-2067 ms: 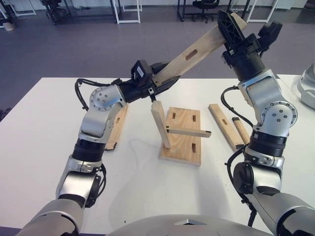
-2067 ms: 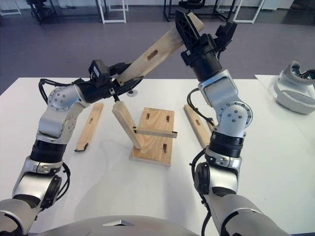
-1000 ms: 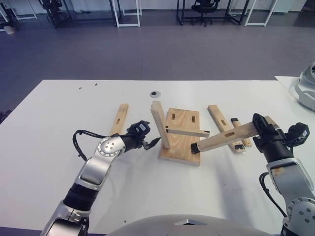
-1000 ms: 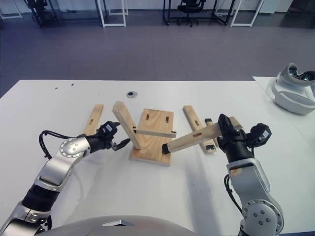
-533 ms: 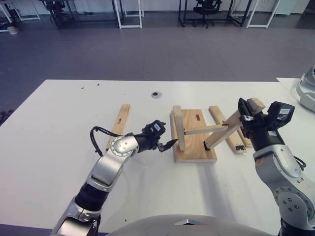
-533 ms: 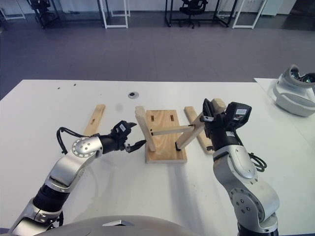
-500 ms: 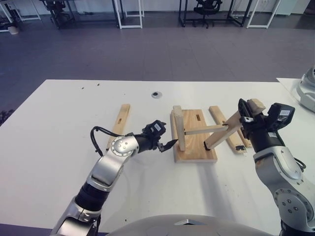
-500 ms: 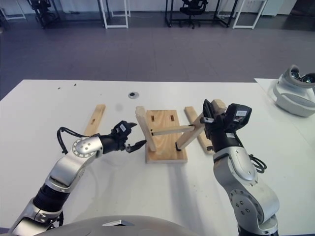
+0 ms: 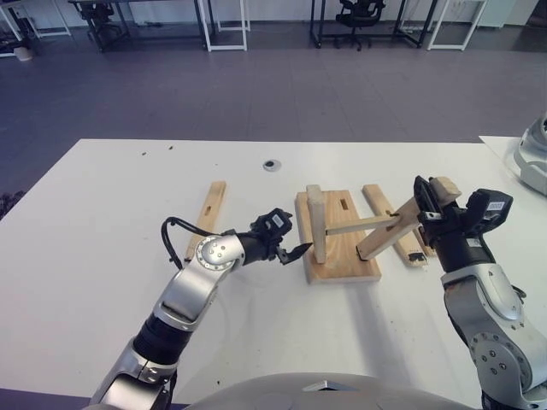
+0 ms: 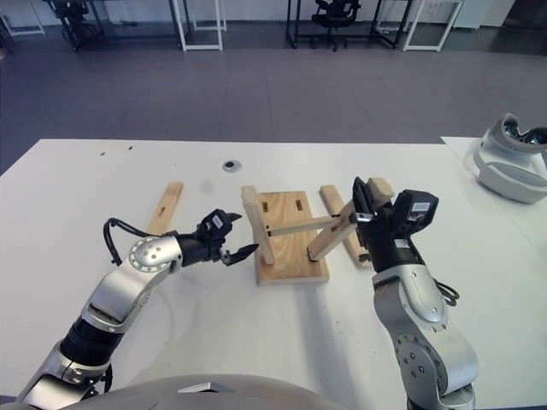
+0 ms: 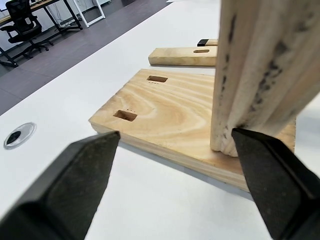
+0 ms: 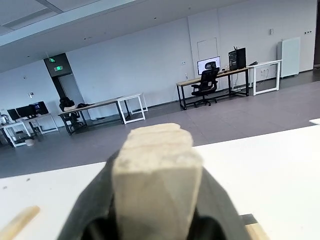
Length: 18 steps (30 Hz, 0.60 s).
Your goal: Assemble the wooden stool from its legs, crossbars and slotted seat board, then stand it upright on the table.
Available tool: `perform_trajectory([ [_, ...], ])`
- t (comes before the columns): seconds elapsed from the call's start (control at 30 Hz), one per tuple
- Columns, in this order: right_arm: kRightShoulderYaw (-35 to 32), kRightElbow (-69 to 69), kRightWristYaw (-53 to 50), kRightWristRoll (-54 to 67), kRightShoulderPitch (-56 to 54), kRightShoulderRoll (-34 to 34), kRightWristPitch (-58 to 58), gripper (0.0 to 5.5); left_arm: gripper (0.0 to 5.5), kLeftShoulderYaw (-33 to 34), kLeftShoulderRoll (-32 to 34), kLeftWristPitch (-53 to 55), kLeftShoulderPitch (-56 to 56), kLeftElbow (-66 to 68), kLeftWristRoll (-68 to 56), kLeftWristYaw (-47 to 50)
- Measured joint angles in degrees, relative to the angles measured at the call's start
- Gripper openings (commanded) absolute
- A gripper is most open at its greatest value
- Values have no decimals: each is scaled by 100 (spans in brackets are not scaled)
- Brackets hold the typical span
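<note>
The slotted seat board [image 9: 346, 256] lies flat on the white table. One wooden leg [image 9: 317, 224] stands upright on it, with a thin crossbar [image 9: 359, 225] running from it to a second, tilted leg [image 9: 389, 232]. My right gripper [image 9: 426, 205] is shut on the upper end of that tilted leg [image 12: 152, 170], whose foot rests at the board's right edge. My left gripper [image 9: 297, 249] is open just left of the board, level with the upright leg's foot. In the left wrist view its dark fingers [image 11: 65, 190] frame the board [image 11: 165, 110] and the leg [image 11: 260, 65].
A loose leg [image 9: 205, 218] lies on the table to the left. Another slotted leg [image 9: 379, 203] and a short piece with a black end [image 9: 417, 248] lie right of the board. A white headset [image 10: 511, 158] sits at the far right. A round grommet [image 9: 272, 164] is behind.
Both grippers held the leg high at first. The left let go and came down beside the board. The right brought the leg down onto the crossbar's end, and the assembly shifted slightly right.
</note>
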Motion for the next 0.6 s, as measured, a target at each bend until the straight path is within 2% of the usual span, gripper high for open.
perform_trajectory([
  [0.03,187,84,43,-140,185,-41,204,190,413,-32,-17,58,-25,-69,0,4],
  [0.3,183,179,336,-267,-118,-242,780,321,413,-185,-104,319,-83,-150,11,214],
  [0.43,220,178,688,-361,-255,-417,822,327,413,-200,-198,544,-137,-207,18,404],
  [0.6,253,185,766,-396,-312,-472,893,327,413,-30,-753,1049,-254,-135,28,1031],
])
